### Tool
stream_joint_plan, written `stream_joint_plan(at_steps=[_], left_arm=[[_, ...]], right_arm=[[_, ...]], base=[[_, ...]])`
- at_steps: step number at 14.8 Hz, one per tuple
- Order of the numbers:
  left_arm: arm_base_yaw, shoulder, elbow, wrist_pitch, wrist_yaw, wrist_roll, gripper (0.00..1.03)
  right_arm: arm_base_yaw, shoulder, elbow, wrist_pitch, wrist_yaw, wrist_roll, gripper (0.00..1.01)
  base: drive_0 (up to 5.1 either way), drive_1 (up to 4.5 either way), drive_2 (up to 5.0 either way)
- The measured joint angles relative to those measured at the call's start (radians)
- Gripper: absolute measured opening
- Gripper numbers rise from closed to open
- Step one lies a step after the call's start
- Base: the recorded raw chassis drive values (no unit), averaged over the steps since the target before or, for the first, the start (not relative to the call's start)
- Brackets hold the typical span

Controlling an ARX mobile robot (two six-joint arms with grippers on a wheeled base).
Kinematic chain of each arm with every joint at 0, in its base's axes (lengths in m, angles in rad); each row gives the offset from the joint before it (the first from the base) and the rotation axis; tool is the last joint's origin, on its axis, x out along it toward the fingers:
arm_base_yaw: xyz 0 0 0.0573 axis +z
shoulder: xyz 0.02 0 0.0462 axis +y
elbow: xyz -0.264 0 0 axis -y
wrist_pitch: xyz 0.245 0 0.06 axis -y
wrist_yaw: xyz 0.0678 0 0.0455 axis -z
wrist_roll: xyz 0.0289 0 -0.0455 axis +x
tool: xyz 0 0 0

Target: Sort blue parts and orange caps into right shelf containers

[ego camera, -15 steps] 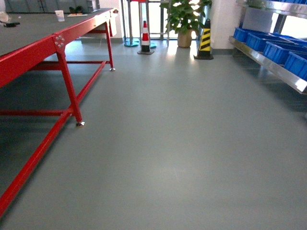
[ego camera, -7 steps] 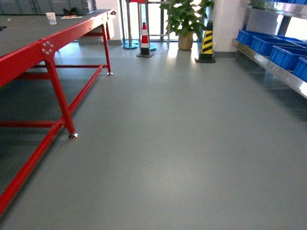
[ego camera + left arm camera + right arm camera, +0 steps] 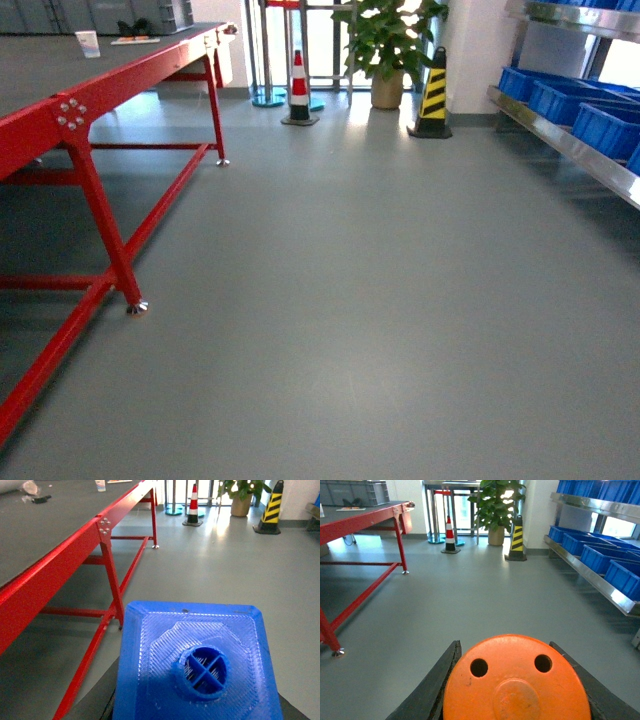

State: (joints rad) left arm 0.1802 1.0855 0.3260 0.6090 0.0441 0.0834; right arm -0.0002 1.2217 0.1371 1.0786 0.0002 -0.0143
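A blue part (image 3: 195, 665) with a round stud on top fills the lower left wrist view, held in my left gripper (image 3: 195, 700), whose dark fingers (image 3: 111, 705) peek out beside it. An orange cap (image 3: 516, 682) with two dark holes in its flat top sits between the black fingers (image 3: 432, 690) of my right gripper (image 3: 516, 690), shut on it. The right shelf (image 3: 580, 150), a steel rack, runs along the right wall with blue containers (image 3: 605, 128) on it; they also show in the right wrist view as containers (image 3: 600, 555). Neither gripper appears in the head view.
A long red-framed table (image 3: 70, 120) with a dark top stands on the left, its foot (image 3: 136, 307) on the grey floor. Ahead stand a red-white cone (image 3: 298, 88), a yellow-black cone (image 3: 432, 95) and a potted plant (image 3: 385, 45).
The head view has shifted: the red table's leg has slid left and nearer, and the cones and plant sit about where they were. The shelf has drifted toward the right edge.
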Motion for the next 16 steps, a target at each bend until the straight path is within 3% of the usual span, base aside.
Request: stream_joint_plan(at_steps=[16], left_arm=[[-0.001, 0.001, 0.0, -0.002, 0.0, 0.0, 0.45]], right_arm=[[0.0, 0.0, 0.0, -0.002, 0.0, 0.0, 0.43]], base=[[0.1, 4.33, -4.2]])
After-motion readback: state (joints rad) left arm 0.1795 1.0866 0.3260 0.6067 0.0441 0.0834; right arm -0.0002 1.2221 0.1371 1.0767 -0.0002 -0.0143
